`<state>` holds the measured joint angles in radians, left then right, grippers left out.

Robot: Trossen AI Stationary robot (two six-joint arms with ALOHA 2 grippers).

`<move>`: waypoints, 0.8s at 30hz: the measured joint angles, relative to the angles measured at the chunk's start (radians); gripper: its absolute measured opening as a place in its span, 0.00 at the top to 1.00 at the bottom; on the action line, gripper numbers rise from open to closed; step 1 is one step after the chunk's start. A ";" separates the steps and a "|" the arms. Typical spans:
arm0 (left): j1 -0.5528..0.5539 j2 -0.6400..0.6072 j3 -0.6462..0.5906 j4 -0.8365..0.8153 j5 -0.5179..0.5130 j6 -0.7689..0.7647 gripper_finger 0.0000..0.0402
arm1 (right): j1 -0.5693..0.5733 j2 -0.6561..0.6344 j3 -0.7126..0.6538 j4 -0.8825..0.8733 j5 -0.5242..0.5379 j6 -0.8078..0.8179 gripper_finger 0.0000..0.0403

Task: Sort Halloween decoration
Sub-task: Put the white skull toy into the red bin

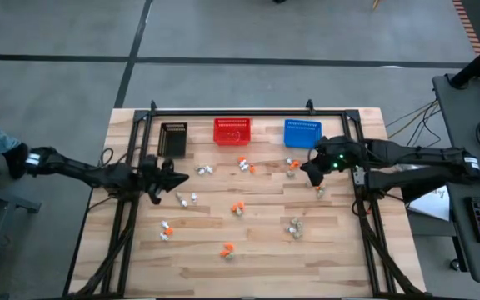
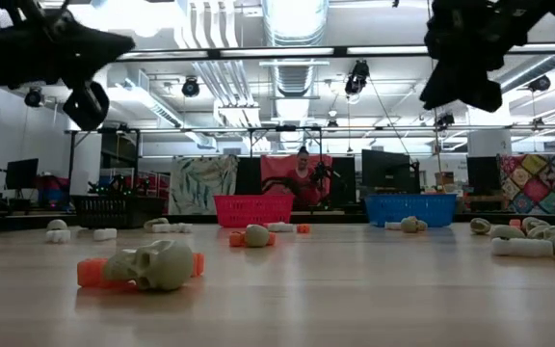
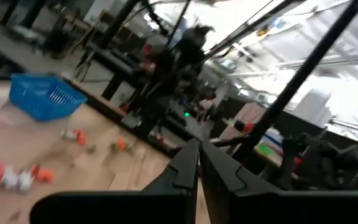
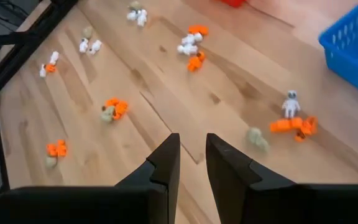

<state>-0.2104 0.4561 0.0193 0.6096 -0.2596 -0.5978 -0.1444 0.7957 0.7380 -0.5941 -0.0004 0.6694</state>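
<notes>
The Halloween trinkets, tiny orange, white and beige-grey pieces, lie scattered in small clusters on the wooden table, for instance near the middle, by the far side and near the front. A beige skull on orange pieces lies closest in the low view. My left gripper hangs above the table's left part, shut and empty. My right gripper hovers over the right part near the blue basket, its fingers a little apart and empty, above bare wood beside an orange-and-white cluster.
Three small mesh baskets stand in a row along the far edge: black, red, blue. A black metal frame borders the table's far, left and right sides. More clusters lie at the left and right.
</notes>
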 joint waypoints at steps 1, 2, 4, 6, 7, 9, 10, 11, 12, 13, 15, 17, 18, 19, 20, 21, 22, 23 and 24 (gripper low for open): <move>0.000 0.014 0.000 0.000 -0.001 -0.011 1.00 | 0.000 0.013 0.010 -0.001 0.001 -0.004 0.83; 0.000 0.026 0.000 0.000 -0.004 -0.022 1.00 | 0.000 0.026 0.018 0.000 0.001 -0.012 0.83; 0.000 0.050 0.002 -0.003 -0.018 -0.042 1.00 | 0.000 0.053 0.026 0.003 0.001 -0.042 0.83; 0.000 0.074 0.018 -0.022 -0.036 -0.050 1.00 | 0.000 0.081 0.026 -0.003 0.000 -0.068 0.83; 0.000 0.087 0.031 -0.030 -0.044 -0.050 1.00 | 0.000 0.094 0.026 -0.002 0.001 -0.084 0.83; 0.000 0.115 0.066 -0.051 -0.056 -0.042 1.00 | 0.000 0.119 0.026 0.000 0.001 -0.094 0.83; 0.000 0.128 0.085 -0.065 -0.056 -0.030 1.00 | 0.000 0.132 0.026 0.001 0.001 -0.094 0.83; 0.000 0.139 0.105 -0.091 -0.055 -0.013 1.00 | 0.000 0.147 0.026 0.000 0.001 -0.094 0.83; 0.000 0.151 0.125 -0.126 -0.055 0.010 1.00 | 0.000 0.163 0.026 0.000 0.001 -0.094 0.83; 0.000 0.161 0.147 -0.168 -0.055 0.037 1.00 | 0.000 0.177 0.026 0.000 0.001 -0.094 0.83; 0.000 0.177 0.197 -0.270 -0.055 0.073 1.00 | 0.000 0.206 0.026 0.001 0.001 -0.094 0.83; 0.000 0.196 0.255 -0.398 -0.062 0.083 1.00 | 0.000 0.236 0.026 0.004 0.001 -0.095 0.83; 0.000 0.206 0.283 -0.464 -0.067 0.085 1.00 | 0.000 0.252 0.026 0.008 0.001 -0.095 0.83; 0.000 0.215 0.312 -0.528 -0.072 0.090 1.00 | 0.000 0.268 0.026 0.009 0.001 -0.095 0.83; 0.000 0.226 0.340 -0.584 -0.073 0.100 1.00 | 0.000 0.283 0.026 0.008 0.001 -0.095 0.83; 0.000 0.238 0.368 -0.635 -0.077 0.115 1.00 | 0.000 0.299 0.026 0.010 0.002 -0.097 0.83; 0.000 0.250 0.393 -0.679 -0.082 0.138 1.00 | 0.000 0.316 0.026 0.017 0.008 -0.102 0.83; 0.000 0.264 0.414 -0.712 -0.082 0.159 1.00 | 0.000 0.334 0.026 0.025 0.017 -0.108 0.83; 0.000 0.278 0.435 -0.742 -0.083 0.184 1.00 | 0.000 0.352 0.026 0.035 0.038 -0.122 0.83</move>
<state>-0.2104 0.7345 0.4547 -0.1321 -0.3424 -0.4137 -0.1444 1.1476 0.7639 -0.5595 0.0375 0.5473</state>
